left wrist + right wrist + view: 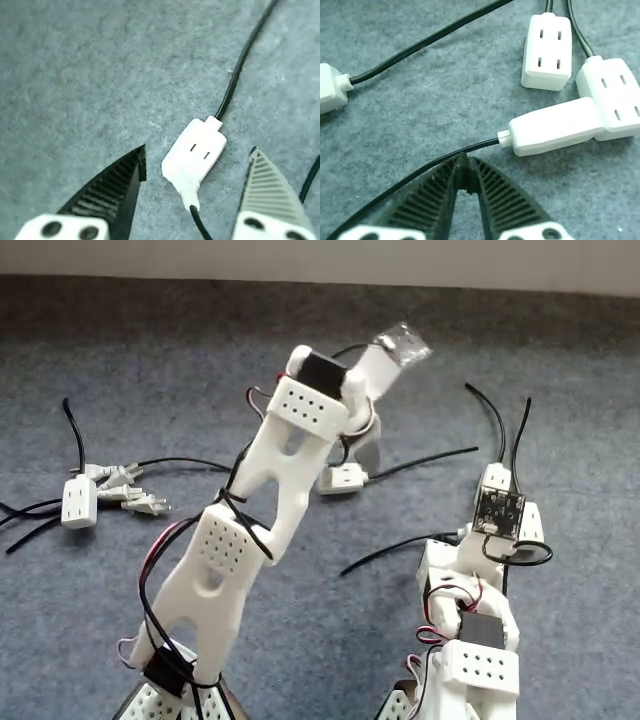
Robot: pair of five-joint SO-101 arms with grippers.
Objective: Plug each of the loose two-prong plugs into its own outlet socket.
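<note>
Pre-grasp. Left gripper [198, 151] open, straddling a white socket [192, 159] on the surface [75, 75]. Right gripper [465, 166] closed, empty, beside a cord [476, 145]. Next, likely: close squarely across the socket.

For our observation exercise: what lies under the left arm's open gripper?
A white outlet socket, two slots facing up, lies on the grey carpet below the left gripper; black cord leaves both ends. Its underside is hidden.
</note>
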